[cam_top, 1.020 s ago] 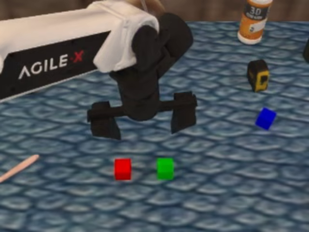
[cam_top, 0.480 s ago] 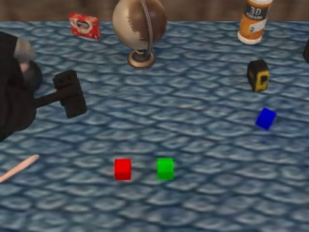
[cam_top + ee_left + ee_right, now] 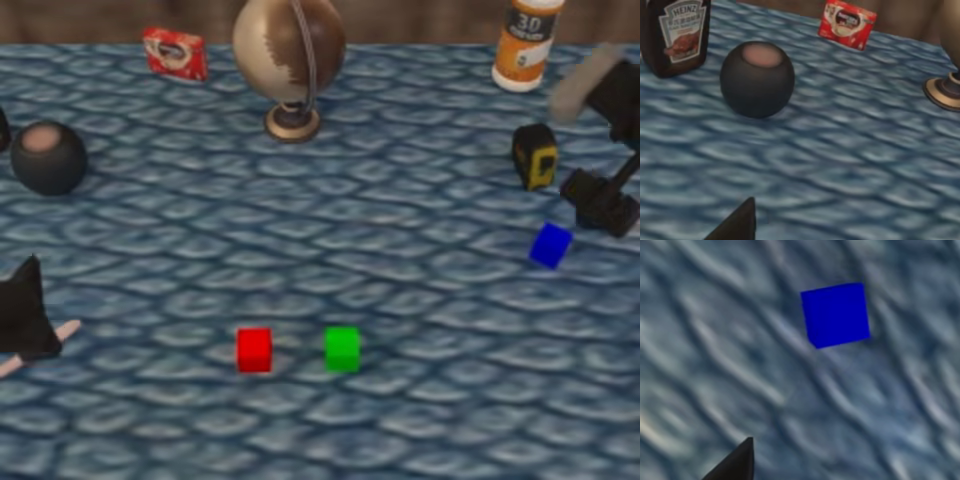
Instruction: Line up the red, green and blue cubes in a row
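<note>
The right end effector point(image 3: 603, 200) is at the right edge of the worktop point(image 3: 420, 200); I cannot tell how wide it is. The blue cube point(image 3: 551, 245) lies just beside it, turned a bit askew. The red cube point(image 3: 254, 350) and green cube point(image 3: 342, 349) sit side by side, well apart from it. The left end effector point(image 3: 25, 315) is at the left edge.

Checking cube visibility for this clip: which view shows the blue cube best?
The right wrist view: the blue cube is in the upper middle of it, unobstructed. The top view shows it small at the table's right. The left wrist view misses it.
</note>
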